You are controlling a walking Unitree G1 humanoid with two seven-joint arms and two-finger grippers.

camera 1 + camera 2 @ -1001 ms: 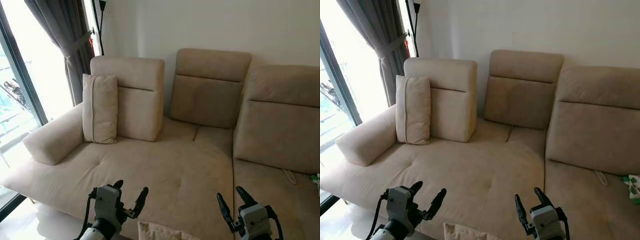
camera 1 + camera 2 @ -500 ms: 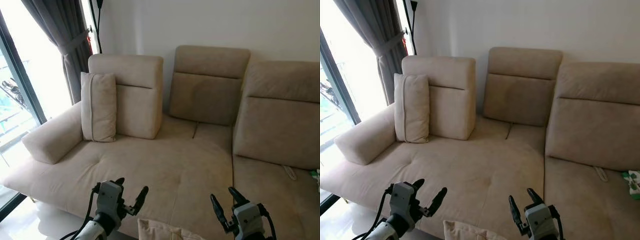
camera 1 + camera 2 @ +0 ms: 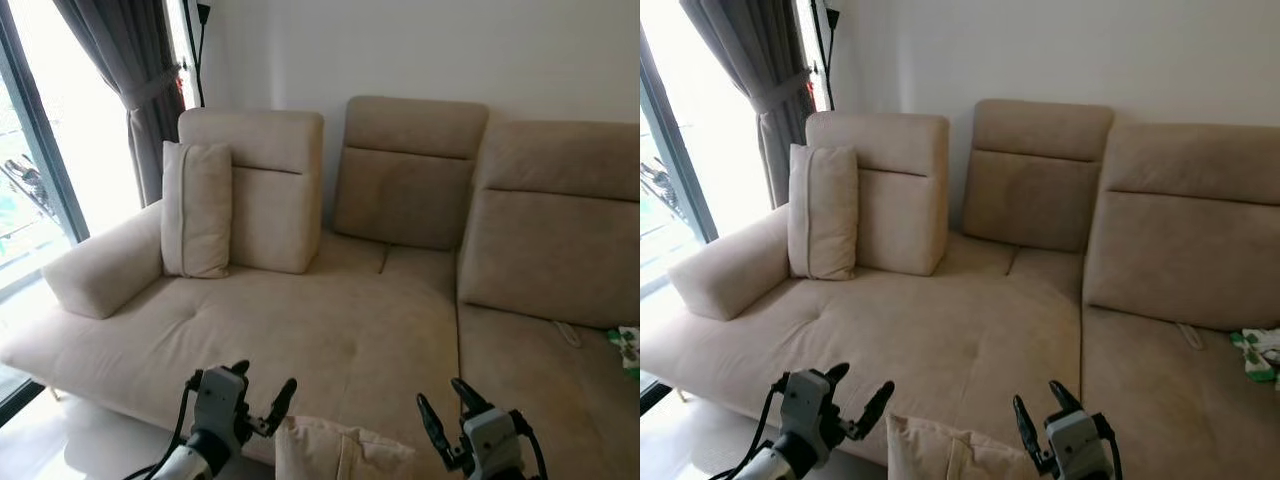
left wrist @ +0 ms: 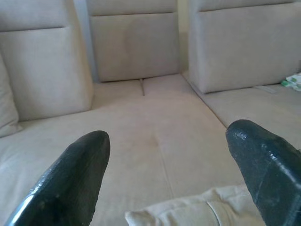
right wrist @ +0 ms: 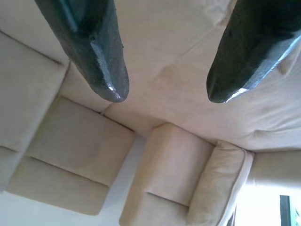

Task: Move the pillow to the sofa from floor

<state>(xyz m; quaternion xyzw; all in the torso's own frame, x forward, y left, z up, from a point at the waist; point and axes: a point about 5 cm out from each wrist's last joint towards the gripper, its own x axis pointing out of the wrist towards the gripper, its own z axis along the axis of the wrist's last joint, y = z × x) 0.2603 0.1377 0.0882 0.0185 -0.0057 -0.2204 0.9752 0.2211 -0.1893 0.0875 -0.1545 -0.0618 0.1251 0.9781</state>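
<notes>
Pillow (image 3: 340, 450): beige, low in front of the robot, its top edge rising between the two grippers at the sofa's near edge. What it rests on is cut off by the frame.

Left gripper (image 3: 262, 396): fingers spread wide, nothing between them. Its inner fingertip sits just beside the pillow's near corner; contact cannot be confirmed. In the left wrist view the pillow (image 4: 197, 209) lies below and ahead of the spread fingers (image 4: 70, 179), not clasped.

Right gripper (image 3: 447, 410): fingers apart, empty, held just beyond the pillow's other side, above the seat.

Sofa (image 3: 330, 320): beige sectional ahead of both grippers, three raised backrests. A second cushion (image 3: 196, 208) stands upright against the far-left backrest, well apart from the left gripper. A small green-and-white item (image 3: 628, 350) lies on the seat well off to the right of the right gripper; too small to identify.

Grey curtain (image 3: 125, 70) and bright window beyond the sofa's left arm.

No writing or labels legible.
</notes>
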